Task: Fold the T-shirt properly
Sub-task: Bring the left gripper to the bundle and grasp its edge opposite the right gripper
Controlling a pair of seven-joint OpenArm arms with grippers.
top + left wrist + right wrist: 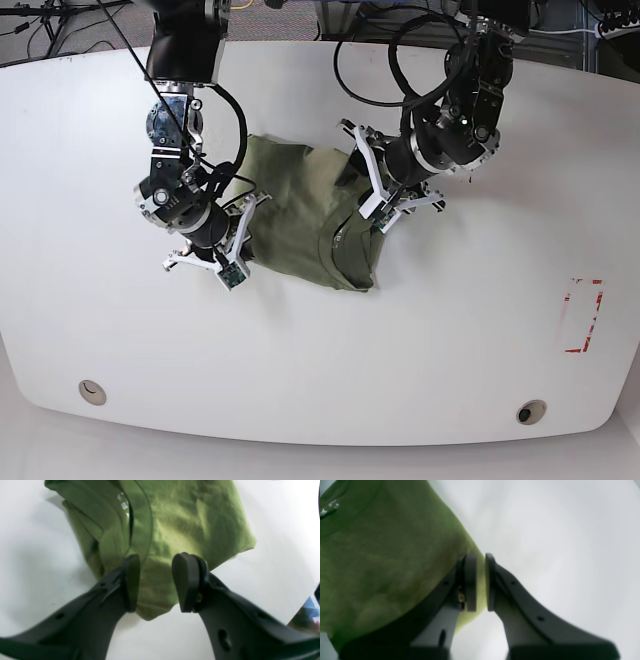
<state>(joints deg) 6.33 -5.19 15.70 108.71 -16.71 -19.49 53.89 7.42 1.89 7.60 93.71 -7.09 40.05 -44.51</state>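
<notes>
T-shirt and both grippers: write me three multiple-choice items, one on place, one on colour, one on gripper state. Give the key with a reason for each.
1. Where does the T-shirt lie?
A. between the two arms on the white table
B. over the red outline at the table's edge
C. hanging in the air off the table

2. What colour is the T-shirt?
A. navy blue
B. olive green
C. white

3. How do the grippers stand?
A. both wide open
B. left gripper open above the cloth, right gripper shut on the T-shirt's edge
C. left shut on the cloth, right open

Key:
1 A, the base view shows it bunched on the table between the arms.
2 B, all views show olive green.
3 B, the left wrist view shows a clear gap between the pads; the right wrist view shows cloth pinched between them.
</notes>
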